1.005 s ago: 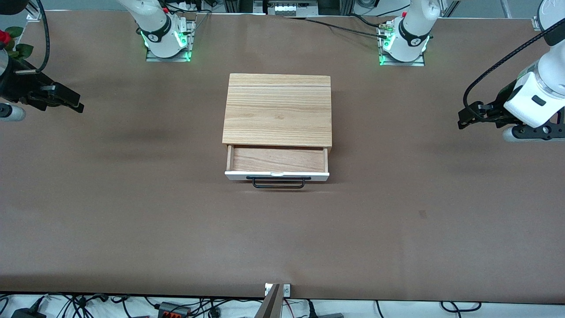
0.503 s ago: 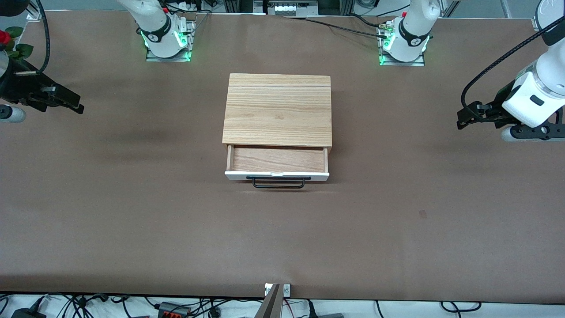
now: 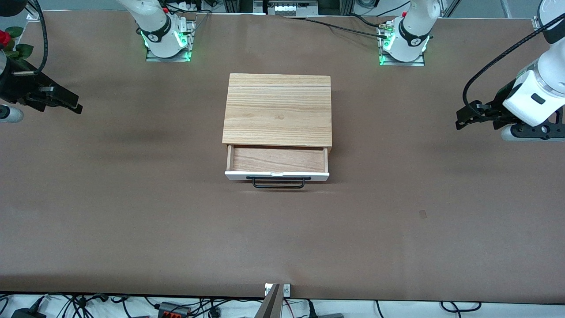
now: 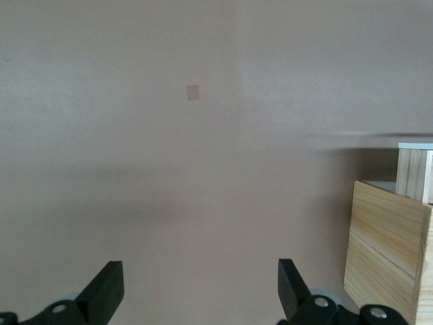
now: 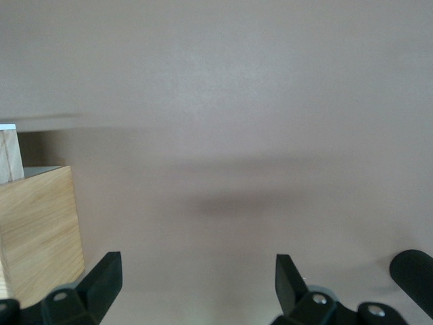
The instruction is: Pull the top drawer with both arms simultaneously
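The top drawer (image 3: 277,160) stands pulled out of the wood-grain cabinet (image 3: 277,110) at the table's middle, its white front panel and black bar handle (image 3: 278,183) toward the front camera; its wood bottom is bare. My left gripper (image 3: 461,120) is open and empty, up over the table at the left arm's end. My right gripper (image 3: 75,106) is open and empty, up over the table at the right arm's end. Both are well apart from the drawer. The cabinet's side shows in the left wrist view (image 4: 389,250) and in the right wrist view (image 5: 37,237).
The brown table (image 3: 132,212) has a small pale mark (image 3: 423,214) toward the left arm's end. The arm bases (image 3: 165,37) (image 3: 404,42) stand at the table's back edge. Cables lie along the edge nearest the front camera.
Both grippers have stayed in place in the front view at the table's ends. The drawer has not moved.
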Motion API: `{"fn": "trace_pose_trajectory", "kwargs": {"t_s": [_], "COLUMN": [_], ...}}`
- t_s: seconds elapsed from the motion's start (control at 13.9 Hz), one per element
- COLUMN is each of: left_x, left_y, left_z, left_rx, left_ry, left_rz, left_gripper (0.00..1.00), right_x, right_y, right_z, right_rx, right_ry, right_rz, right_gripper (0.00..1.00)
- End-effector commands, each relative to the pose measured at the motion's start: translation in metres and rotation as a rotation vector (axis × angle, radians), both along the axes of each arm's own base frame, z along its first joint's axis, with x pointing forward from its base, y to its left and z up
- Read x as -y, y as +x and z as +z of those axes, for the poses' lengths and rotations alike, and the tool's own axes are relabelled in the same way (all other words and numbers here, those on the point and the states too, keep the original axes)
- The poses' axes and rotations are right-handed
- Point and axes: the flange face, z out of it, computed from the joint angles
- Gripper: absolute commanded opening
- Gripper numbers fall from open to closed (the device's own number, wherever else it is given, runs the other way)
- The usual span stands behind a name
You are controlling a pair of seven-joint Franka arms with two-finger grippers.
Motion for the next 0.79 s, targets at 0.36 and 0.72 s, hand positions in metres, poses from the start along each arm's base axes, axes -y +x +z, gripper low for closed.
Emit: {"fn": "trace_pose_trajectory", "kwargs": {"t_s": [0.36, 0.72], "left_x": [0.001, 0.0], "left_y": [0.003, 0.002], "left_z": [-0.01, -0.01], "left_rx": [-0.009, -0.011], "left_ry": [0.023, 0.023], "left_rz": [-0.024, -0.02], "left_gripper": [1.0, 1.0], "right_x": [-0.002, -0.004], "right_y": [-0.001, -0.001], "right_z": [0.006, 0.007], "right_rx": [-0.001, 0.0], "right_ry": [0.005, 0.005], "right_rz": [-0.001, 0.002], "right_gripper": [1.0, 1.0]}}
